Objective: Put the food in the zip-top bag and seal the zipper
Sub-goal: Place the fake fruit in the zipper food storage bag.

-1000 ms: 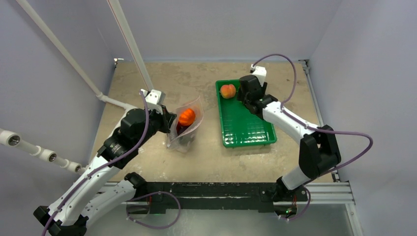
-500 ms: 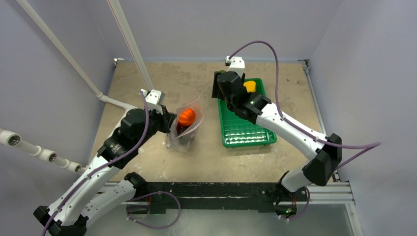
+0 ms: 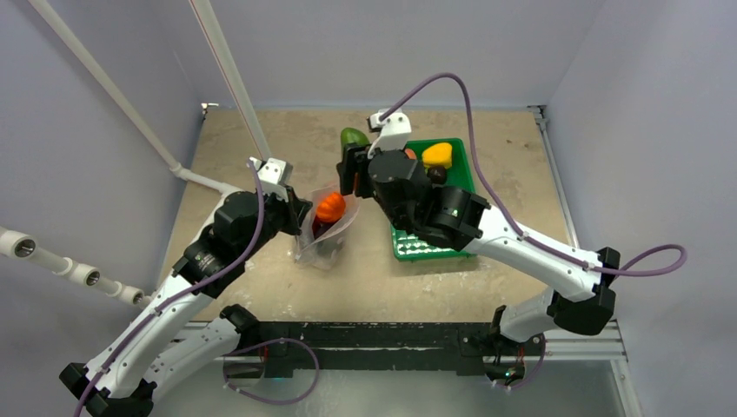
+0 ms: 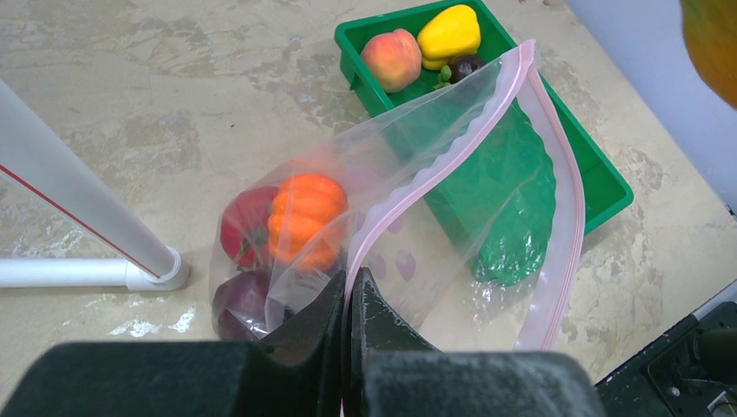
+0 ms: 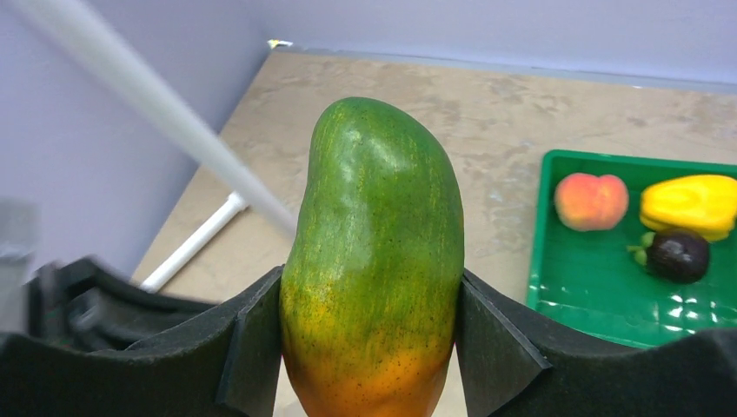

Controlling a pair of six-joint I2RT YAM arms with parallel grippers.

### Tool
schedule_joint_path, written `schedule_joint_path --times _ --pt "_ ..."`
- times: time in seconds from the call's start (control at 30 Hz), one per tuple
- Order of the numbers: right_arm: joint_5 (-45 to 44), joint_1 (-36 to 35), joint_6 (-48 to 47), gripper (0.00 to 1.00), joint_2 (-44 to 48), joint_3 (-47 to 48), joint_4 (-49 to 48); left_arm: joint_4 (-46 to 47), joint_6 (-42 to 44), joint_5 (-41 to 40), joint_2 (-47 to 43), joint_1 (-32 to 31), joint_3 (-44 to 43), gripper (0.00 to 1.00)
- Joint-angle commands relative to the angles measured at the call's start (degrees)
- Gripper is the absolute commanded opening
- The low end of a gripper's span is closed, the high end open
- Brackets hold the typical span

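The clear zip-top bag [image 3: 328, 233] stands open on the table, and my left gripper [image 4: 350, 278] is shut on its pink zipper [image 4: 452, 161] edge. Inside the bag [image 4: 417, 252] lie an orange pumpkin [image 4: 306, 217], a red piece [image 4: 241, 228] and a purple piece [image 4: 243, 300]. My right gripper [image 5: 374, 347] is shut on a green-and-orange mango [image 5: 375, 252], held upright. In the top view this mango [image 3: 353, 137] hangs just beyond and right of the bag, with the right gripper [image 3: 355, 162] partly covering it. More food, a peach [image 5: 591, 200], a yellow pepper [image 5: 691, 204] and a dark fruit [image 5: 678, 254], lies in the tray.
The green ribbed tray [image 3: 426, 243] sits right of the bag, largely under my right arm. White pipes [image 3: 224, 65] slant up from the table's far left, and one pipe foot [image 4: 156, 265] stands close to the bag. Lilac walls enclose the table.
My right arm has swung left from the tray's far end toward the bag, carrying the mango. The left arm and the bag have not moved.
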State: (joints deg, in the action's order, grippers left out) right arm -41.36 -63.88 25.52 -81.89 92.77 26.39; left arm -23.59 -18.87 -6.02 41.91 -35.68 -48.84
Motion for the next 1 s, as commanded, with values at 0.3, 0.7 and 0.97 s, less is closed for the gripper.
schedule_joint_path --times 0.3,0.7,0.97 --pt "-5.0 -10.5 -5.9 0.00 -6.1 5.5 3.3 1.2 0.3 -0.3 -0.3 0.1 -0.2 0.00" --pt "-1.5 -10.7 -5.8 0.00 -7.8 -0.4 2.7 1.2 0.3 -0.4 -0.4 0.1 -0.2 0.00" --pt "3.7 -10.6 -2.6 0.00 -5.5 -4.6 2.0 1.1 0.3 -0.5 0.0 0.0 -0.2 0.00"
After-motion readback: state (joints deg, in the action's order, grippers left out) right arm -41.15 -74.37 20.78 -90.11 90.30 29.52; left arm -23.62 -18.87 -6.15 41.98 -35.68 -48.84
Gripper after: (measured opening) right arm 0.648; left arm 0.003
